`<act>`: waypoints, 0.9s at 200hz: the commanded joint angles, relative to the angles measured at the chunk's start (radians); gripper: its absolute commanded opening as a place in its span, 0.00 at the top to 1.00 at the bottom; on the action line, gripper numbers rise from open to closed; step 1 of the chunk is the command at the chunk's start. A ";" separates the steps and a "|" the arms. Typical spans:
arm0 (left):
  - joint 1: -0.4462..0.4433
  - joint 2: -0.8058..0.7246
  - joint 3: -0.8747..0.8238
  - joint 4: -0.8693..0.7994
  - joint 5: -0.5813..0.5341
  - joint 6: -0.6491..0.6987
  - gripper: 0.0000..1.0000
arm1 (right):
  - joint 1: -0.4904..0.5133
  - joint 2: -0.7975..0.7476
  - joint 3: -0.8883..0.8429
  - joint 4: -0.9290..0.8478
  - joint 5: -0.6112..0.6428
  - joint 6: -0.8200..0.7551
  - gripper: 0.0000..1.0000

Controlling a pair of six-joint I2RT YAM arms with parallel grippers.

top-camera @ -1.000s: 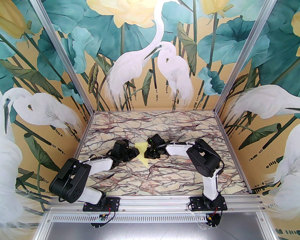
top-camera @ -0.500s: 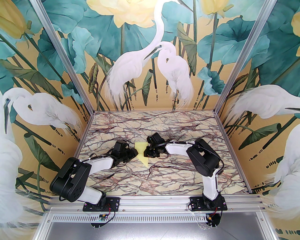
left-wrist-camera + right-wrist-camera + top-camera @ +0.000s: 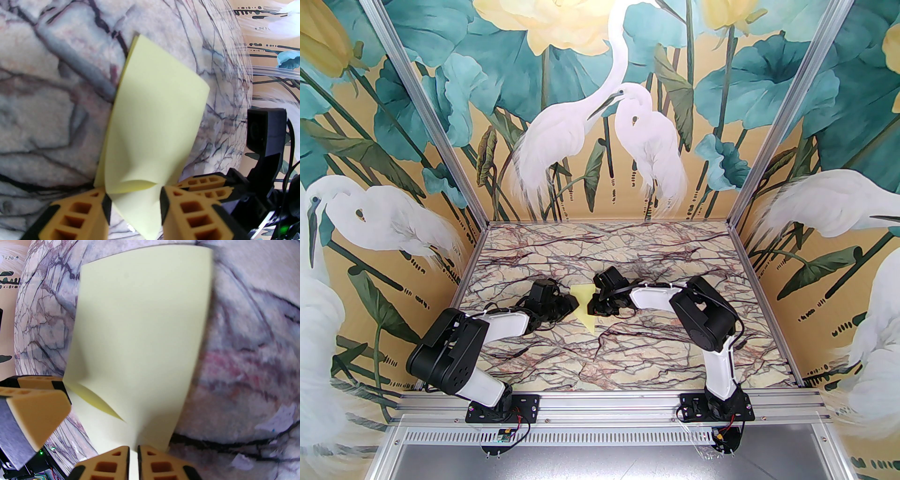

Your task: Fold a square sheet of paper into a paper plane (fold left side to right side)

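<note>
One sheet [image 3: 587, 317] — two hands [image 3: 134, 199] [image 3: 133, 459].

The sheet [image 3: 585, 310] lies between left claw [image 3: 573, 303] and right claw [image 3: 593, 307].

Colour reference: the square sheet of paper [image 3: 152, 112] is plain pale yellow. The table [image 3: 628, 365] carries cream marble with dark purple and reddish veins. The walls [image 3: 393, 140] show white egrets, teal leaves and yellow blossoms on tan. On the left gripper [image 3: 133, 189], the fingers [image 3: 194, 218] are orange, black-edged
</note>
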 commanded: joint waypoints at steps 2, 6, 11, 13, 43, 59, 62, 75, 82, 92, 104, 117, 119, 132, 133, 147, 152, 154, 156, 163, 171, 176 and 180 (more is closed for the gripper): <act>-0.007 0.044 0.019 0.035 0.019 0.006 0.59 | 0.004 0.020 -0.009 -0.002 -0.001 0.003 0.86; -0.007 0.046 0.019 0.033 0.017 0.006 0.59 | 0.004 0.021 -0.008 -0.003 -0.001 0.004 0.86; -0.008 0.044 0.018 0.029 0.014 0.003 0.59 | 0.004 0.020 -0.008 -0.003 -0.001 0.003 0.86; -0.008 0.043 0.018 0.031 0.014 0.004 0.59 | 0.004 0.020 -0.008 -0.004 -0.001 0.004 0.86; -0.010 0.026 0.001 0.085 0.048 0.018 0.66 | 0.004 0.022 -0.009 -0.005 0.001 0.003 0.86; -0.022 0.017 -0.016 0.136 0.077 0.030 0.72 | 0.004 0.025 -0.007 -0.005 0.001 0.004 0.86; -0.025 0.015 -0.017 0.142 0.082 0.035 0.72 | 0.004 0.024 -0.007 -0.005 0.001 0.004 0.86; -0.040 0.020 -0.010 0.135 0.097 0.059 0.72 | 0.004 0.026 -0.007 -0.004 0.002 0.006 0.86; -0.045 0.025 -0.008 0.123 0.096 0.070 0.71 | 0.004 0.026 -0.007 -0.003 0.001 0.005 0.86; -0.048 0.029 -0.009 0.104 0.081 0.078 0.71 | 0.004 0.025 -0.008 -0.003 0.001 0.006 0.86; -0.048 0.032 -0.011 0.090 0.068 0.090 0.71 | 0.005 0.021 -0.011 -0.001 0.003 0.007 0.85; -0.048 0.036 -0.010 0.070 0.056 0.108 0.74 | 0.002 0.012 -0.018 0.008 0.000 0.009 0.85; -0.048 0.036 -0.011 0.068 0.054 0.110 0.74 | 0.001 0.011 -0.019 0.010 0.000 0.009 0.85; -0.048 0.035 -0.014 0.057 0.042 0.125 0.78 | 0.000 -0.003 -0.022 0.012 0.004 0.010 0.84; -0.049 0.035 -0.013 0.055 0.041 0.126 0.78 | 0.000 -0.003 -0.022 0.013 0.004 0.010 0.84; -0.048 0.030 -0.015 0.041 0.021 0.137 0.86 | -0.002 -0.018 -0.025 0.018 0.004 0.012 0.84; -0.048 0.028 -0.016 0.036 0.016 0.141 0.86 | -0.002 -0.023 -0.026 0.020 0.006 0.011 0.83; -0.048 0.027 -0.016 0.036 0.013 0.142 0.87 | -0.003 -0.025 -0.025 0.018 0.008 0.012 0.83; -0.048 0.026 -0.017 0.033 0.010 0.144 0.86 | -0.003 -0.027 -0.024 0.018 0.008 0.012 0.83; -0.050 0.023 -0.016 0.024 0.000 0.150 0.89 | -0.004 -0.035 -0.024 0.019 0.009 0.012 0.81; -0.051 0.020 -0.014 0.011 -0.016 0.154 0.91 | -0.004 -0.042 -0.024 0.020 0.009 0.012 0.81; -0.052 0.019 -0.011 0.003 -0.023 0.158 0.91 | -0.004 -0.047 -0.024 0.020 0.010 0.012 0.81; -0.051 0.018 -0.009 -0.002 -0.028 0.160 0.92 | -0.004 -0.051 -0.025 0.021 0.014 0.012 0.81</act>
